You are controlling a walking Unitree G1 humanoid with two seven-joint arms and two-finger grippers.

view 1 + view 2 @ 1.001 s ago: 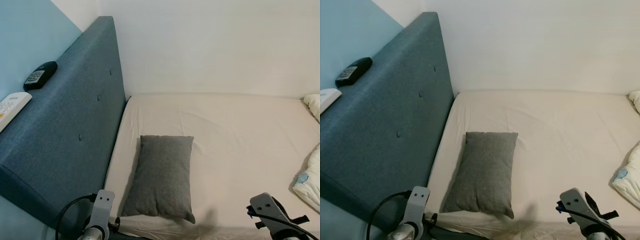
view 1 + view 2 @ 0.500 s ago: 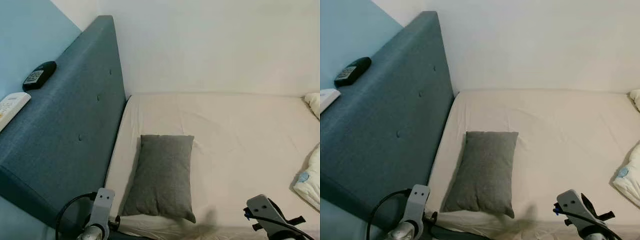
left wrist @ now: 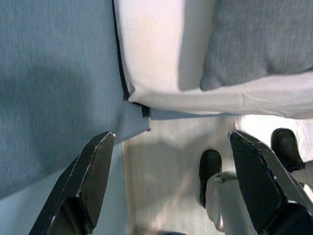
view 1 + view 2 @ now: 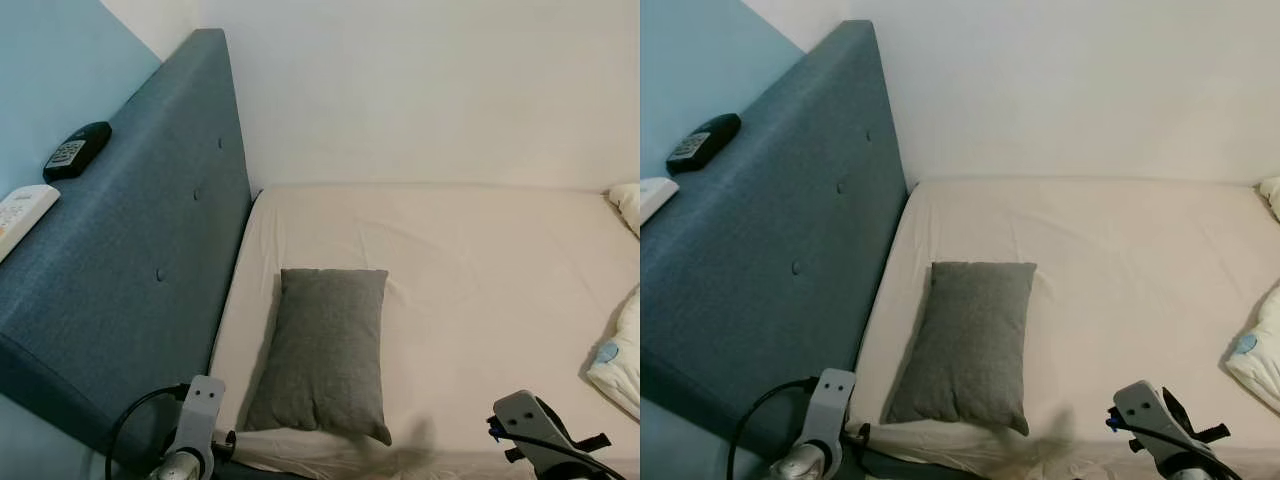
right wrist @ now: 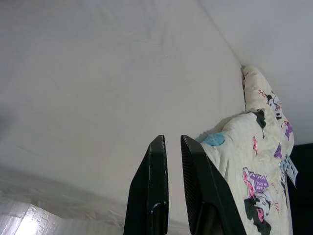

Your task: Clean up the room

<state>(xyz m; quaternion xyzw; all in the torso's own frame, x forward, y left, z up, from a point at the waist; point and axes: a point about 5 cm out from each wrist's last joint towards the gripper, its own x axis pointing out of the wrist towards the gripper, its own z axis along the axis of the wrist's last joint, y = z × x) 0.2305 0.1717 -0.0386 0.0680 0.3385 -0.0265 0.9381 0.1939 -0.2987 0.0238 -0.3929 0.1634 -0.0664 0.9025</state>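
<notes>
The left tool (image 3: 168,183) hangs low at the near edge of the bed, with its two black fingers (image 3: 90,171) spread wide apart and nothing between them. Under it are the pale floor (image 3: 161,166) and the robot's dark feet (image 3: 210,169). Just beyond its fingertips are the corner of the mattress (image 3: 146,63) and the near end of the grey pillow (image 4: 325,350).

The right tool (image 5: 171,191) is held higher, also at the near edge of the bed. Its fingers (image 5: 154,191) are almost together, with only a thin gap between them, and they hold nothing. Ahead of this tool, and a little to its right, lies a cream blanket (image 5: 257,161) with cartoon prints, bunched up against the white wall (image 4: 430,90) at the right end of the bed.

The grey pillow lies flat on the cream sheet (image 4: 480,270), in front of the left tool and near the blue padded headboard (image 4: 150,230). The rest of the sheet, between the pillow and the blanket, is smooth with some soft creases.

Farther to the left of the left tool, on the top edge of the headboard, lie a white remote control (image 4: 22,215) and, behind it, a black remote control (image 4: 76,150). They are near each other but not touching.
</notes>
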